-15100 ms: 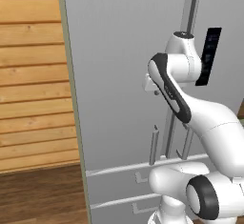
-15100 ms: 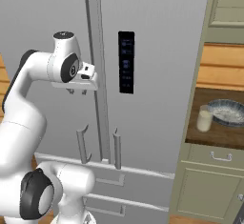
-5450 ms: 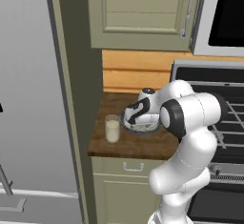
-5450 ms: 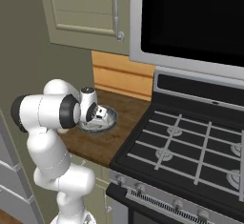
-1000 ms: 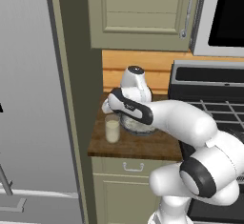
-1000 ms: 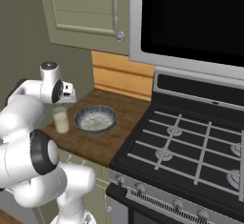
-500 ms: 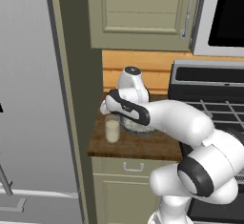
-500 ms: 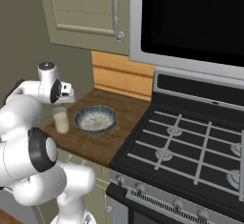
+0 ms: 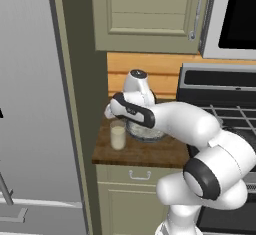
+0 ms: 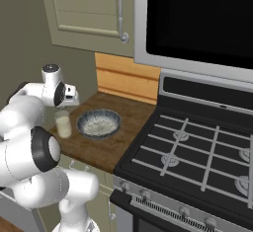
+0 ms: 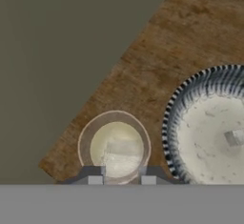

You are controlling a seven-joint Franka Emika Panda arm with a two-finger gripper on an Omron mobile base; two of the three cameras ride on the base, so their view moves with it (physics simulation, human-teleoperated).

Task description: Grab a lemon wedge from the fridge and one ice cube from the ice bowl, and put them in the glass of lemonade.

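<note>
Your gripper [image 11: 122, 178] hangs right above the glass [image 11: 114, 147], jaws narrowed, contents unclear; judged drop step, so release straight down.

A wooden counter [image 10: 118, 144] bears glass of lemonade [image 10: 63, 125] beside ice bowl [image 10: 99, 123].

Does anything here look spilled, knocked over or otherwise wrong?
Nothing stands out. The glass of lemonade stands upright on the wooden counter beside the ice bowl, with no spill around either, and the gripper hovers above the glass.
</note>
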